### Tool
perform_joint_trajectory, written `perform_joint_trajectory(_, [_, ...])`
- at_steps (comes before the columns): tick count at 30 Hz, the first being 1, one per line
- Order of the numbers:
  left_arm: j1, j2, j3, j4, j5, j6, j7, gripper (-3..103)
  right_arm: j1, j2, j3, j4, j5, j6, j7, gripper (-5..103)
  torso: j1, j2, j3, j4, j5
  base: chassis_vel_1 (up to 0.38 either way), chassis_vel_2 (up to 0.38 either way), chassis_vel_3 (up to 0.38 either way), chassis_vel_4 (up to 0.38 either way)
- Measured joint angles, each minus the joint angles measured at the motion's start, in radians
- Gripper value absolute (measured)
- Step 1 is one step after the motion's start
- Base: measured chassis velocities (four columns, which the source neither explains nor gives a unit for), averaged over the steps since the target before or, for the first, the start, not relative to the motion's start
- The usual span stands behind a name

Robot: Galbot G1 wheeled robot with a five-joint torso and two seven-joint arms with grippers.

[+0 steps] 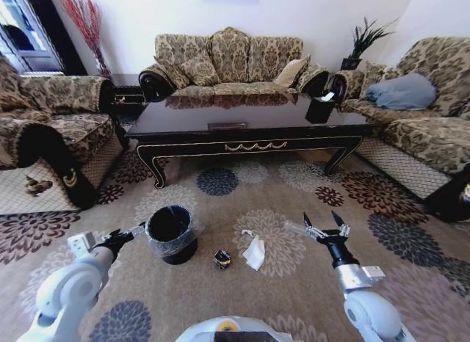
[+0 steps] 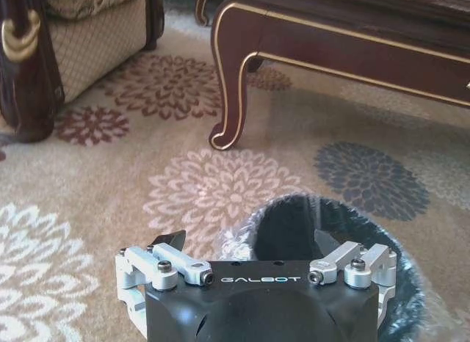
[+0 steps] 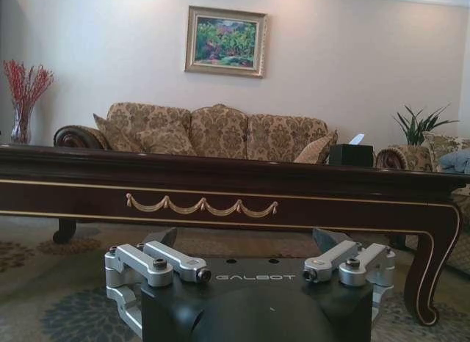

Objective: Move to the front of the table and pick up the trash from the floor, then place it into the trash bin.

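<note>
1. The table (image 1: 246, 129) stands ahead, a sofa (image 1: 231, 63) behind it.
2. The trash bin (image 1: 172, 234) sits on the carpet (image 1: 294, 283) before the table — toward its left end.
3. Right of the bin lie a dark lump (image 1: 222, 259), then a tissue (image 1: 255, 252) — just apart.

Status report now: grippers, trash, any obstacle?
Left gripper open beside trash bin. Right gripper open, empty, above carpet. Tissue and dark lump on floor, nothing blocking.
</note>
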Motion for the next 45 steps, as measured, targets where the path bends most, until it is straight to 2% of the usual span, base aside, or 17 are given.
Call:
perform_joint_trajectory(6, [-0.051,0.026,0.032,0.104,-0.010,-0.005,0.002,100,0.000,-0.009,-0.005,-0.010,-0.008,-0.024,0.007,100,0.000,0.000,0.000,0.0002,0.0000,0.000,0.000,0.000,0.000])
perform_joint_trajectory(13, [-0.164,0.051,0.101,0.237,-0.032,-0.010,0.026,100,0.002,0.010,-0.013,-0.035,-0.035,-0.035,0.012,100,0.000,0.000,0.000,0.0001,0.0000,0.000,0.000,0.000,0.000])
perform_joint_trajectory(20, [-0.249,0.026,0.188,0.326,-0.041,-0.013,0.050,100,-0.006,0.017,-0.005,-0.064,-0.049,-0.031,0.019,100,0.000,0.000,0.000,0.0000,0.0002,0.000,0.000,0.000,0.000])
perform_joint_trajectory(29, [-0.283,-0.012,0.246,0.396,-0.041,-0.014,0.017,100,-0.004,0.013,-0.001,-0.081,-0.053,-0.030,0.026,100,0.000,0.000,0.000,0.0001,0.0001,0.000,0.000,0.000,0.000])
perform_joint_trajectory(39, [-0.278,-0.022,0.256,0.427,-0.032,-0.015,0.005,100,0.009,0.014,-0.013,-0.105,-0.063,-0.025,0.026,100,0.000,0.000,0.000,0.0002,0.0002,0.000,0.000,0.000,0.000])
perform_joint_trajectory(41, [-0.276,-0.023,0.256,0.436,-0.023,-0.015,0.004,96,0.011,0.015,-0.016,-0.110,-0.066,-0.022,0.026,100,0.000,0.000,0.000,0.0002,0.0002,0.000,0.000,0.000,0.000])
perform_joint_trajectory(45, [-0.271,-0.025,0.253,0.443,-0.010,-0.016,0.010,81,0.013,0.015,-0.021,-0.120,-0.071,-0.014,0.024,100,0.000,0.000,0.000,0.0001,0.0003,0.000,0.000,0.000,0.000])
